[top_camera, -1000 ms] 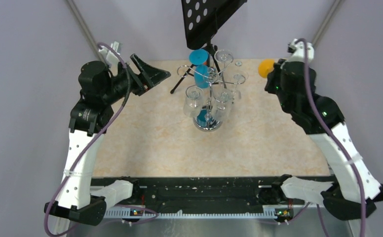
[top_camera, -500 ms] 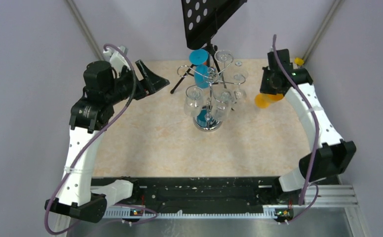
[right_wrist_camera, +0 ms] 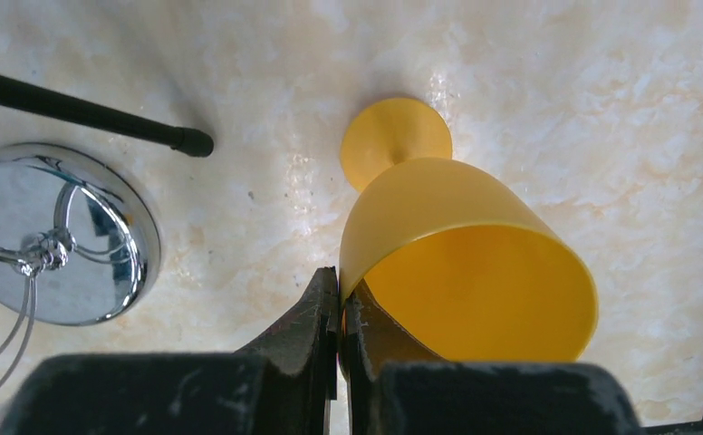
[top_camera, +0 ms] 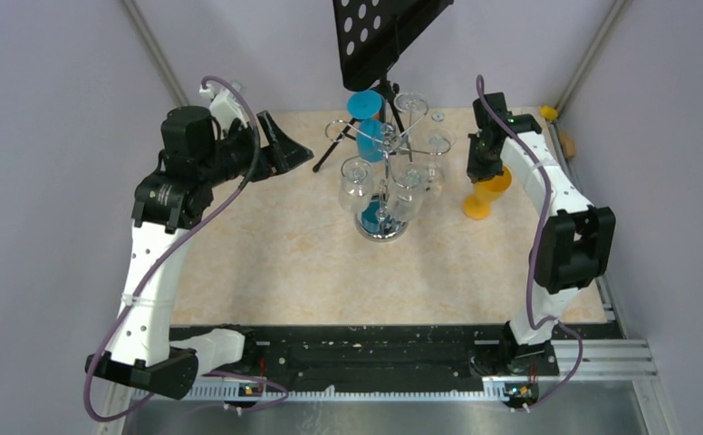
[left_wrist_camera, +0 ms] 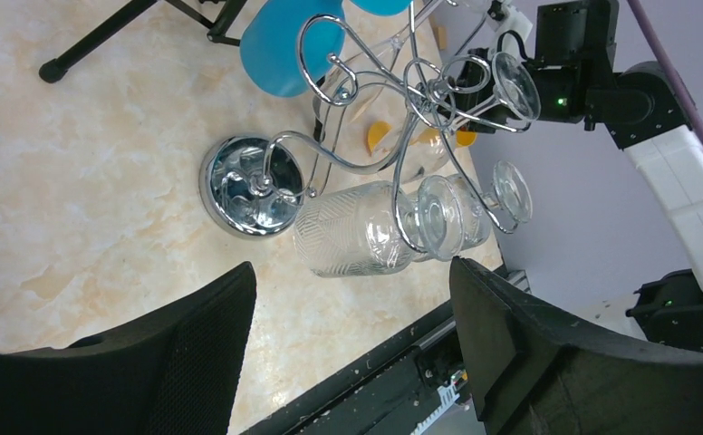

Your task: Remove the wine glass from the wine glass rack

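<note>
one orange wine glass stands foot-down at centre right, just beside the chrome wine glass rack; your right gripper pinches its rim (one finger inside, one outside) to steady it, while your left gripper gapes empty.

The wine glass rack stands on the table at centre rear, with several glasses hanging bowl-down from its arms. A tripod stand rises directly behind it, one tripod leg reaching out to the rack's left. To the rack's right and apart from it, a wine glass has its foot on the table. Its rim is pinched between the fingers of the right gripper, which comes at it from above. The left gripper hangs left of the rack, near the end of the tripod leg, its jaws spread wide and facing the hanging glasses.
</note>
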Motion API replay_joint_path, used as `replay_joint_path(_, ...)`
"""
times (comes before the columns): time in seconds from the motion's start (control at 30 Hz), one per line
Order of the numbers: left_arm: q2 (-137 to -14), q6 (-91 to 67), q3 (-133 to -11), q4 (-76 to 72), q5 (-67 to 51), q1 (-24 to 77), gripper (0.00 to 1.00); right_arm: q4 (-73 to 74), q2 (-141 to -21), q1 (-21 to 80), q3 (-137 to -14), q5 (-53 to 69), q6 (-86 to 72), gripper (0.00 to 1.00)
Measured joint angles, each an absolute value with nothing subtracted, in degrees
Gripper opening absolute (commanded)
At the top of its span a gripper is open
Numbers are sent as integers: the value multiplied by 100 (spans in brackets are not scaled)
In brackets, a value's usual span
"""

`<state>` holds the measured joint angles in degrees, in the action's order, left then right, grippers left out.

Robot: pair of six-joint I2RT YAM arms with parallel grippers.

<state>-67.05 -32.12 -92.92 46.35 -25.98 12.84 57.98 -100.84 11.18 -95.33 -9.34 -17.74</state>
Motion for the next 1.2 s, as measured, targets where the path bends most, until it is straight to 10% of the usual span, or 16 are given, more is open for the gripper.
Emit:
replay_joint_path(0.33,-6834,-3127,-9343,4744,-2609,1284,82,5835,-10556,989,-9990,-1007,-1625,30)
replay_joint_path(1.2,-6606,-3972,-8641,3892,-3575,1291,70,5367,-8667,958,-9990,-587,-1935,45)
